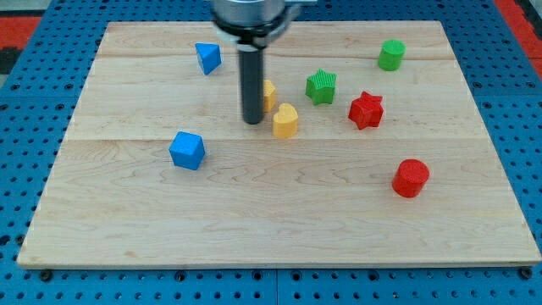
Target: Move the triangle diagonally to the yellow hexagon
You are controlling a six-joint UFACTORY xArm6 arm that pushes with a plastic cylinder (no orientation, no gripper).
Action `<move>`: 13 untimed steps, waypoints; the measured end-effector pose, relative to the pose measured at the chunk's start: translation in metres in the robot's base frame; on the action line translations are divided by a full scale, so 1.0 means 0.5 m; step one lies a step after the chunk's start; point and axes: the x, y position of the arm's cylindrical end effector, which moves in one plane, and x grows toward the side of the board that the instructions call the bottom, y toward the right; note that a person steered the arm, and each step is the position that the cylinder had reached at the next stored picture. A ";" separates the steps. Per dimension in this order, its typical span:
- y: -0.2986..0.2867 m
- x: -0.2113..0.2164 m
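A blue triangle lies near the view's top left of the wooden board. A yellow hexagon sits near the middle, partly hidden behind my rod. My tip rests just left of and below the hexagon, well below and right of the triangle. A yellow heart-shaped block lies just right of my tip.
A blue cube lies at the left. A green star and a red star sit right of the middle. A green cylinder is at the top right, a red cylinder at the lower right.
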 end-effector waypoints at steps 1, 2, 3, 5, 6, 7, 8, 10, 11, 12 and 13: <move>-0.020 0.013; 0.017 -0.042; 0.017 -0.112; -0.175 -0.147; -0.237 -0.174; -0.164 -0.187; -0.201 -0.292; -0.156 -0.312; -0.130 -0.296; -0.128 -0.284; -0.128 -0.265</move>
